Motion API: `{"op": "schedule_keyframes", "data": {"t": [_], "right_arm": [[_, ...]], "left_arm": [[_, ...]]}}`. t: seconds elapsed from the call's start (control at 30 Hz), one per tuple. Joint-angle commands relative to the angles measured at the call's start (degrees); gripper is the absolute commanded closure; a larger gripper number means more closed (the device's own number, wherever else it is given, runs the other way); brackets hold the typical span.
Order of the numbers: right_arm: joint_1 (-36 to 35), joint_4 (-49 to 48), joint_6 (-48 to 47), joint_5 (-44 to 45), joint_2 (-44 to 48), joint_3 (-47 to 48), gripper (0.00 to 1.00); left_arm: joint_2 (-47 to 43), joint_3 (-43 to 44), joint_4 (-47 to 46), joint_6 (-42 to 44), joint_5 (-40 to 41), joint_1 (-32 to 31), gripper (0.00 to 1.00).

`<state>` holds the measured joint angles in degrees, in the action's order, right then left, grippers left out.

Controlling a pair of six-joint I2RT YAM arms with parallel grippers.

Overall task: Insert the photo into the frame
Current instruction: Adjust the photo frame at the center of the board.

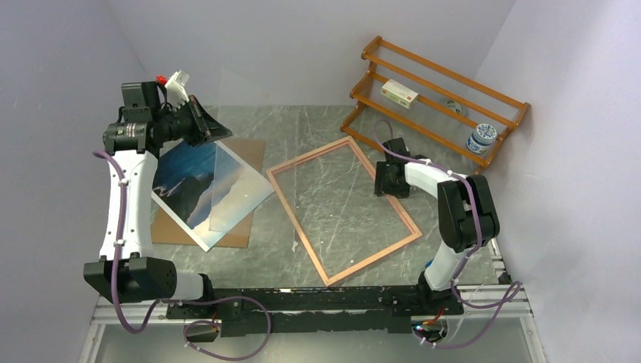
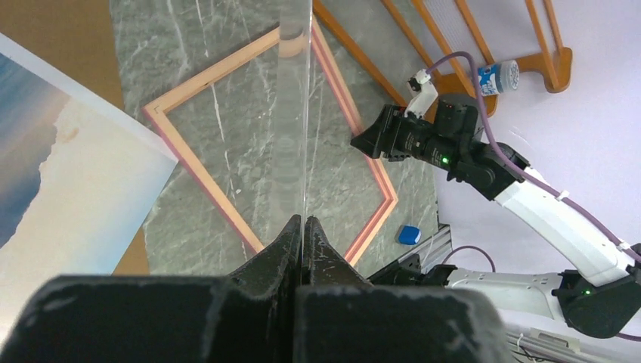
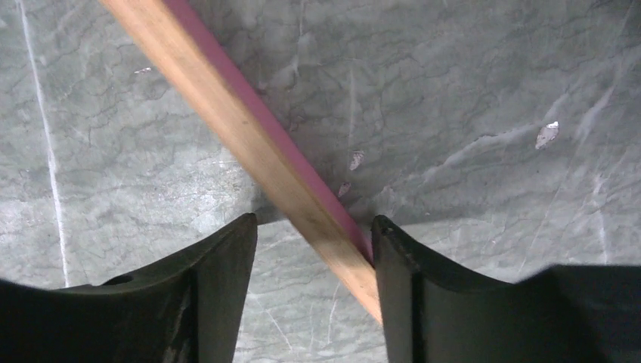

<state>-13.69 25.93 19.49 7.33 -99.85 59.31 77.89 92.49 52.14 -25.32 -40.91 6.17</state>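
The photo [image 1: 181,185], a blue sea-and-clouds print, lies face up on the brown backing board [image 1: 249,151] at the left; it also shows in the left wrist view [image 2: 68,166]. My left gripper [image 1: 208,125] is raised above it, shut [image 2: 304,221] on the edge of a clear sheet [image 1: 238,185], seen edge-on in the left wrist view [image 2: 302,113]. The frame [image 1: 302,227] lies flat mid-table, wood side up. My right gripper [image 1: 393,181] is open, its fingers straddling the frame's right bar [image 3: 249,136]. The right finger [image 3: 393,257] touches the bar's pink edge.
An orange wooden rack [image 1: 435,98] stands at the back right with a small box [image 1: 401,93] and a jar [image 1: 481,138] on it. A small blue object [image 2: 409,234] lies near the front rail. Pale walls close in both sides.
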Motion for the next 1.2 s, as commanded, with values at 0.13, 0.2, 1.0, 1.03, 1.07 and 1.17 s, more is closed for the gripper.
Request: {"op": "schedule_keyframes", "data": {"t": [0.13,0.2,1.0,1.03,1.07,1.17], "right_arm": [[-0.3,-0.7,7.4,1.3,6.0,-3.3,0.62],[-0.6,-2.3,9.4,1.1,8.7,-6.6,0.67],[-9.9,0.3,22.8,1.3,14.0,-4.8,0.25],[-9.8,0.5,21.7,0.6,15.1,-3.8,0.18],[-9.5,0.5,20.9,-0.6,16.1,-2.4,0.12],[-8.8,-1.2,19.0,-6.1,18.5,1.0,0.05]], "left_arm": [[0.2,6.3,-1.8,-2.1,-1.7,0.1,0.98],[0.1,6.2,-2.4,-2.5,-1.3,0.1,0.97],[1.0,2.9,-7.8,-6.8,-5.5,0.1,0.97],[0.7,2.7,-8.9,-7.3,-6.7,0.1,0.97],[0.6,2.5,-9.7,-7.7,-7.4,0.1,0.97],[0.4,2.3,-12.1,-9.4,-9.8,0.1,0.97]]}}
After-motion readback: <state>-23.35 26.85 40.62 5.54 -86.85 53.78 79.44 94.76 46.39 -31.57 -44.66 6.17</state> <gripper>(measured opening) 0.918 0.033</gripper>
